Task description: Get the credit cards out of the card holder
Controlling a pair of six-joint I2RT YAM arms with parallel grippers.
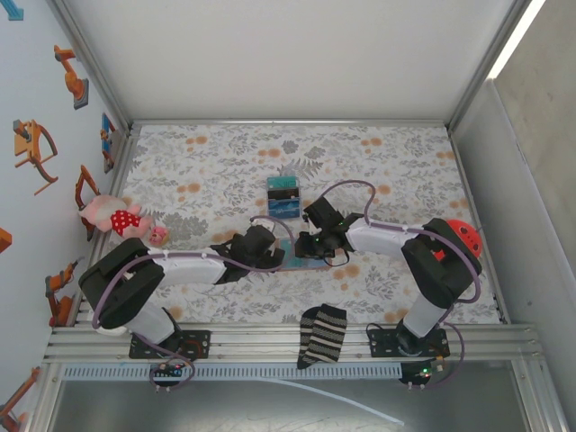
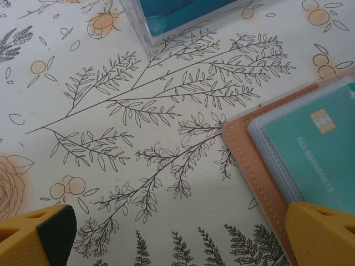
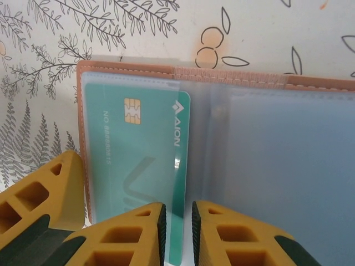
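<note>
Open tan card holder (image 3: 222, 78) holds teal credit card (image 3: 138, 160) (perhaps partly out).

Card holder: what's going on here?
The card holder lies open on the floral table. The right tool is partly open around the edge of a teal credit card that sits mostly inside the holder. The left tool is wide open by the holder's corner, gripping nothing.

You are in a robot lab cell. Aluminium rails (image 1: 261, 342) frame white wall panels (image 1: 288, 63) around your floral-clothed worktop (image 1: 225, 162).
</note>
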